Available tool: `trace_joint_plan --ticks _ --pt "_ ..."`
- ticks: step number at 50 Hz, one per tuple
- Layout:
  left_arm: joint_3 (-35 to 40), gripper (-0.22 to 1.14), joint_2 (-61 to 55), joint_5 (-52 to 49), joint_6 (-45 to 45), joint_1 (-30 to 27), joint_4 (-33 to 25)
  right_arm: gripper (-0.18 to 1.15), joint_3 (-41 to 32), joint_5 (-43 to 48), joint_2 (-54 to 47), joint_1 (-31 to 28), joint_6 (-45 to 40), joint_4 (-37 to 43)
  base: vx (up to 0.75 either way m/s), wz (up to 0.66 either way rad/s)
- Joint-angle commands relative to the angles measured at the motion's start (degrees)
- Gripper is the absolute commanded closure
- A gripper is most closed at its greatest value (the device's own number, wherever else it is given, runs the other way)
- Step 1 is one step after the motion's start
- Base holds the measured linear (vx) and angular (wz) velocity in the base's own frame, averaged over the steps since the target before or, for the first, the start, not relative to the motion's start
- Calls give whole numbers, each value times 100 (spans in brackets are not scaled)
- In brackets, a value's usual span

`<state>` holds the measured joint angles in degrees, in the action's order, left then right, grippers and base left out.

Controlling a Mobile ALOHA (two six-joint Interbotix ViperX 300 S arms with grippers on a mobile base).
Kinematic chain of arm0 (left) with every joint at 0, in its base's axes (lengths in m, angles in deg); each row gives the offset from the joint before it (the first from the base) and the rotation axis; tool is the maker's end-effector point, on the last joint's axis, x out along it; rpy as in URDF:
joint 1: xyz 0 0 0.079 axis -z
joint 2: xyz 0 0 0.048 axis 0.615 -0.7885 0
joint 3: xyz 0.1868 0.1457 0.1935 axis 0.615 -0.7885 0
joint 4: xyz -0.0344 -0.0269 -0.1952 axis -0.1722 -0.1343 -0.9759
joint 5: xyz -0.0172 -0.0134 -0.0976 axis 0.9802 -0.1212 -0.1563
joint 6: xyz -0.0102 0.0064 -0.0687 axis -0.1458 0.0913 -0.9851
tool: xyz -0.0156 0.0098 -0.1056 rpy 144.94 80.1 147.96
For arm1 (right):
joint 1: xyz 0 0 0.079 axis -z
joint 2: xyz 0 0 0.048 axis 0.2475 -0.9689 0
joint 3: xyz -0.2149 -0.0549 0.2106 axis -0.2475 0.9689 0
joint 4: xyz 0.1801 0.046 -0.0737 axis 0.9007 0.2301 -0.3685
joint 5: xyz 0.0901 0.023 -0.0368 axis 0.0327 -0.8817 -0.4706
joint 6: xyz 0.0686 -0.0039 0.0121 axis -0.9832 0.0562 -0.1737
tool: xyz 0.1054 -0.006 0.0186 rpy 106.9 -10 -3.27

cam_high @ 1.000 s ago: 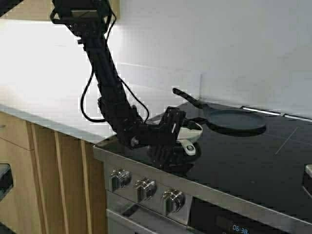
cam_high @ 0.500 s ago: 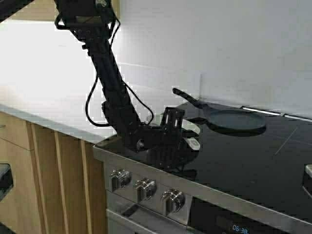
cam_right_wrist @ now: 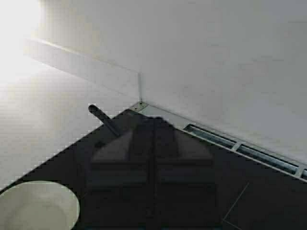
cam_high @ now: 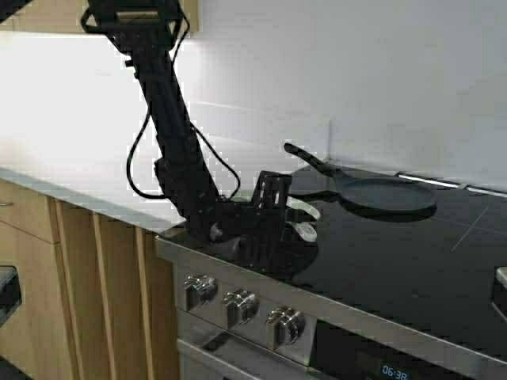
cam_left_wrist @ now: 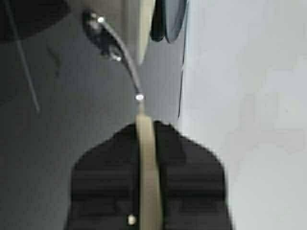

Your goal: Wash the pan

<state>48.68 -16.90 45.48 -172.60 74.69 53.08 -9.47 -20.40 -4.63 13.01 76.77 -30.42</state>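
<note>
**ITEM: cream pan, in transit toward the counter's left edge**

- **Left pincer** (cam_left_wrist: 146, 129): low over the front-left corner of the counter (cam_high: 412, 261), on its black glass part. It is pinching the handle (cam_left_wrist: 147, 167) of the cream pan (cam_high: 307, 210). The wrist view shows the pale handle running straight between both dark fingers.
- **Cream pan:** at the front-left corner of the glass, just beyond the pincer. Whether it rests on the glass or rides just above it cannot be told.
- **Change over the last second:**
  - The pincer and the cream pan lie closer to the left edge than before.
  - The arm's upper link leans further left.
  - The knobs and the frying pan (cam_high: 388, 195) sit slightly further right in the high view, so the base appears to have moved a little as well.
- **Frying pan:** dark, at the back edge, well apart from the pincer and untouched.
- **Right pincer** (cam_right_wrist: 153, 158): in front of the counter, facing the back wall, fingers pressed together on nothing, idle.
- **Assessment:** the grip looks secure and the carry-off has begun. Washing itself is not yet started, and no sink is in view. The long handle grip may let the pan tip.
</note>
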Motion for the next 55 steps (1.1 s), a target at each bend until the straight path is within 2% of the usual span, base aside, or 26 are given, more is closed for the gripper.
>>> trace_joint_plan --ticks 1,15,25,55 --pt "-396 89 703 290 53 -70 132 90 -70 18 -26 -9 0 -9 -1 11" --pt "-1160 89 1063 1046 62 -149 299 90 -44 26 -26 -9 0 -9 -1 21" --pt "-1301 89 1116 1354 62 -158 308 90 -114 18 -26 -9 0 -18 0 36" --pt "-1617 89 1573 1389 141 -114 396 90 -70 -79 0 -62 -9 -18 1 64"
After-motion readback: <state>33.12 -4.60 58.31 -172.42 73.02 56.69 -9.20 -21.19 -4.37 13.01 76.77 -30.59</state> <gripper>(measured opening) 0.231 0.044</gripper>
